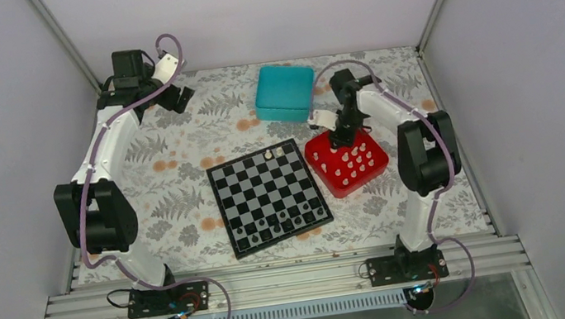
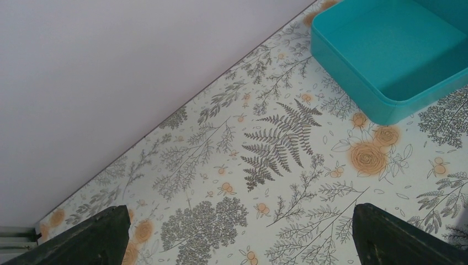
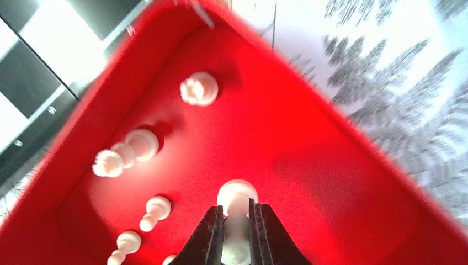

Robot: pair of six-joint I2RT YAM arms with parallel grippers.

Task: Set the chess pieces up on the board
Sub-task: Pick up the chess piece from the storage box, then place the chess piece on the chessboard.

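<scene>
Small cream plastic chess pieces (image 3: 141, 144) lie loose in red square tray (image 3: 353, 165), centre-right of top view, beside black-and-grey checked board (image 1: 267, 195) on floral worktop (image 2: 276, 165). Right claw (image 3: 237, 212) reaches straight down into tray, clenched on round-headed piece (image 3: 237, 197) below head, likely for slip-free lift. Left claw (image 2: 237, 243) released, arm folded away upper left, off board.

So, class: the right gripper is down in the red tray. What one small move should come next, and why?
Probably a straight lift. The right gripper is pinched on a white chess piece in the red tray, with other white pieces close beside it; rising first should clear them and the tray wall before heading to the chessboard.
</scene>
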